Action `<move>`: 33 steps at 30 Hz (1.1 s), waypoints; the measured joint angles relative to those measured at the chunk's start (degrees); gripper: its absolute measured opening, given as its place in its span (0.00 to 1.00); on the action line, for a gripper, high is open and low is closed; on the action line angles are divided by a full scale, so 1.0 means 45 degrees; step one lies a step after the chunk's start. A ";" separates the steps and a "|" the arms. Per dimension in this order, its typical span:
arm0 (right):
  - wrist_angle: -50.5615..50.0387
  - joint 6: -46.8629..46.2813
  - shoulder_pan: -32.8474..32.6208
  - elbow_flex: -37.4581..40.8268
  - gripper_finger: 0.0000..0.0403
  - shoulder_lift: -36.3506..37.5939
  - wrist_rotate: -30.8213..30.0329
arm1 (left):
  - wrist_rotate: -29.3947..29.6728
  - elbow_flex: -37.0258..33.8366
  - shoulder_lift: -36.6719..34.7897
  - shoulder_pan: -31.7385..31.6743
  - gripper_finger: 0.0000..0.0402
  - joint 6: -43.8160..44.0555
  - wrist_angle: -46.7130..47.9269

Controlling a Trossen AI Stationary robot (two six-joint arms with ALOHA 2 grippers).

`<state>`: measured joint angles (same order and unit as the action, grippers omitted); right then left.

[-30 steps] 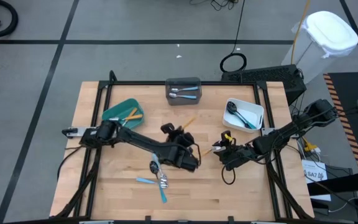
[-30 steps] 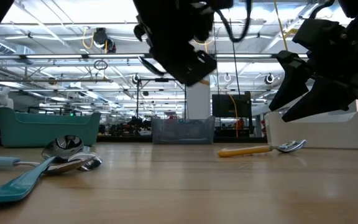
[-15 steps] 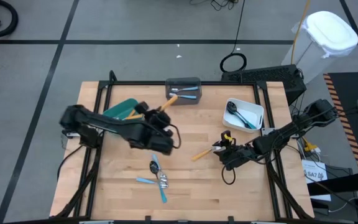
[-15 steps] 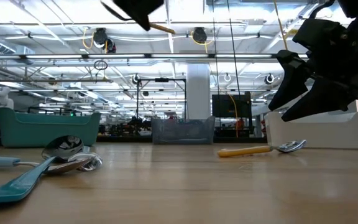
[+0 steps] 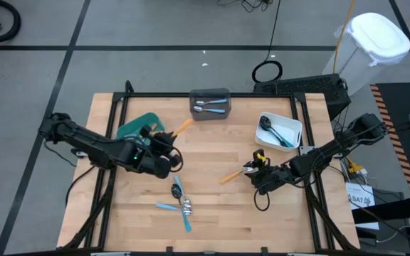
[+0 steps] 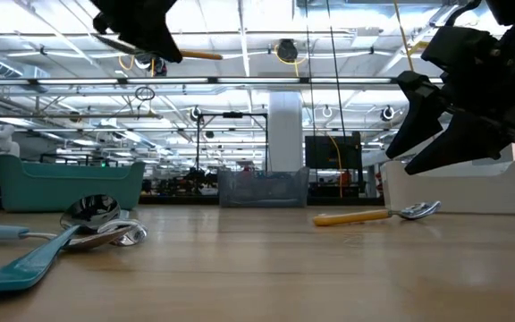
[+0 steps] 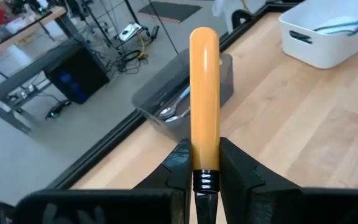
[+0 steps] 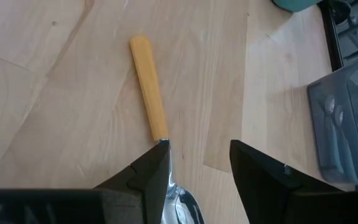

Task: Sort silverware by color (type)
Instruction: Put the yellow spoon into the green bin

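Clamping an orange-handled utensil near the neck of its handle, the left tool hangs above the wooden surface just beside the teal bin, the handle sticking out past the fingertips toward the grey bin; in the low view the same handle shows high over the surface, held level; the head of the piece sticks out dark on the far side of the fingers, so whether it is a spoon or a fork cannot be told. The right tool sits low over the surface near the white bin, its fingers apart with nothing between them, the neck of an orange-handled spoon lying flat on the wood just by one fingertip; the spoon also shows in the low view, lying in front of the white bin. Further out, the grey bin holds silver pieces with a blue handle; the white bin holds a black spoon and blue-handled pieces; the teal bin holds an orange-handled piece. Toward the near edge of the surface lies a small cluster of blue-handled silverware, some crossing each other.
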<state>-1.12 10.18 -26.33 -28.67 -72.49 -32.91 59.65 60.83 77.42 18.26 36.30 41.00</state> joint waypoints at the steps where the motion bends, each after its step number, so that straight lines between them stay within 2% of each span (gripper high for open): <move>1: 0.0012 0.0067 0.0000 -0.0001 0.41 -0.0001 0.0000 | 0.0116 -0.0116 -0.0107 -0.0015 0.12 0.0204 -0.0021; 5: 0.0188 0.0354 0.0000 -0.0010 0.41 -0.0005 0.0000 | 0.0266 -0.0724 -0.0457 -0.0226 0.12 0.0796 0.0548; 10: 0.0396 0.0563 0.0000 -0.0010 0.41 -0.0005 -0.0005 | 0.0197 -0.2073 -0.1088 -0.0636 0.12 0.3087 0.2320; 14: 0.0485 0.0614 0.0000 -0.0015 0.41 -0.0005 -0.0005 | -0.0491 -0.3545 -0.1981 -0.0714 0.12 0.4533 0.2690; 17: 0.0485 0.0664 0.0000 -0.0015 0.41 -0.0005 -0.0005 | -0.1566 -0.4379 -0.2608 -0.0722 0.12 0.5155 0.2691; 23: 0.0751 0.0907 0.0000 -0.0015 0.41 -0.0010 -0.0005 | -0.2698 -0.4772 -0.2907 -0.0863 0.12 0.4900 0.2908; 29: 0.0780 0.0942 0.0000 -0.0015 0.41 -0.0010 -0.0002 | -0.3757 -0.4782 -0.2858 -0.2105 0.12 0.5028 0.4324; 33: 0.0776 0.0947 0.0000 -0.0015 0.41 -0.0010 -0.0004 | -0.4034 -0.4782 -0.2849 -0.2723 0.12 0.4620 0.4173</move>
<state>2.37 14.44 -26.33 -28.73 -72.53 -32.92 41.50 39.31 64.60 6.01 57.08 59.78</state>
